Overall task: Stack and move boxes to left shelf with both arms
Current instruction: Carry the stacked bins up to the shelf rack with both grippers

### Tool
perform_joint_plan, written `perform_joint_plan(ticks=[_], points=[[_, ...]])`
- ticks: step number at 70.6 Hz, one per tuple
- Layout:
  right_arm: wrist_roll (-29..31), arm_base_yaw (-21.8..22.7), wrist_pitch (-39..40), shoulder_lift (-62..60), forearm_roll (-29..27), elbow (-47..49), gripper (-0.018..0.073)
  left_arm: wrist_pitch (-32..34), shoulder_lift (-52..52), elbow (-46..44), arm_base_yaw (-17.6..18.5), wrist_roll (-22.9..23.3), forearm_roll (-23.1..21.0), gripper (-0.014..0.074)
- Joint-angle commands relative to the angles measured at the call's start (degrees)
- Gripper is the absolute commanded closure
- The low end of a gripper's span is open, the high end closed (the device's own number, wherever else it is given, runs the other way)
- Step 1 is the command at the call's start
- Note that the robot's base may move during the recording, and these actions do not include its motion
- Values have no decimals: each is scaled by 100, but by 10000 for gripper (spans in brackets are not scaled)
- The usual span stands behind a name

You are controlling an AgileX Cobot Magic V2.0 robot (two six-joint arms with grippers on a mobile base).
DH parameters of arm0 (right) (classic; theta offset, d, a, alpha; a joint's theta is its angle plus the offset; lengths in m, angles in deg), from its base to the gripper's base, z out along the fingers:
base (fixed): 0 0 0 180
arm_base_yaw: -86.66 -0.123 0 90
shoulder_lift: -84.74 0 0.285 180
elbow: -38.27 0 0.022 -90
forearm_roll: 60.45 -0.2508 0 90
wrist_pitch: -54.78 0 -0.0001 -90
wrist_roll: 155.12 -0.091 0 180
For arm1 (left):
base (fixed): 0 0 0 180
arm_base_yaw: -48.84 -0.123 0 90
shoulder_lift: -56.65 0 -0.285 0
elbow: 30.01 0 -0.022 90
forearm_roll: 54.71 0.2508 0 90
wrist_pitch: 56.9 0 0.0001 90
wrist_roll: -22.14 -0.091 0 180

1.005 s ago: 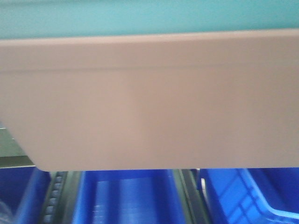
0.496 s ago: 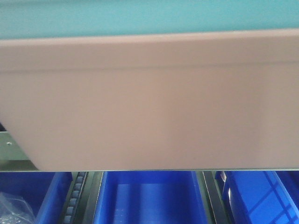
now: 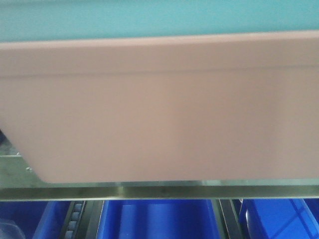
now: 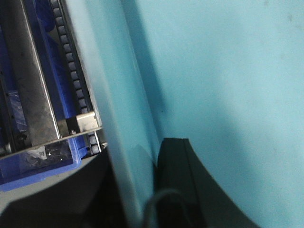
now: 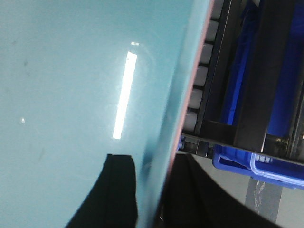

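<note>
From the front camera I count two boxes, nested: the pink box [image 3: 149,114] fills almost the whole view, with the light blue box [image 3: 149,17] seated inside it and showing as a band above the pink rim. Under the pink box runs the flat steel front rail [image 3: 164,190] of the shelf, and below that I count three dark blue bins [image 3: 154,221], the outer two only partly visible.

A second ago the rail was mostly hidden behind the pink box and the dark blue bins took up more of the bottom; now the rail lies across the view just under the pink box and the bins sit lower.

On the left wrist camera, the left gripper [image 4: 142,190] has a dark finger [image 4: 178,185] inside the blue box against its wall, jaws grasping that wall. A roller track [image 4: 76,90] runs beside the box. On the right wrist camera, the right gripper [image 5: 152,190] straddles the stacked rims the same way, with white rollers [image 5: 202,78] just beside the box.
</note>
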Motion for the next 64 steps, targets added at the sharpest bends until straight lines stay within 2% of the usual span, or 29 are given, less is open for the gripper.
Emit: perform_joint_plan(ticks=[1, 64], points=[[35, 21, 730, -190, -27, 237, 527, 435, -188, -212, 88, -181, 177, 599], [35, 21, 730, -190, -27, 237, 527, 435, -188, -212, 88, -181, 187, 599]])
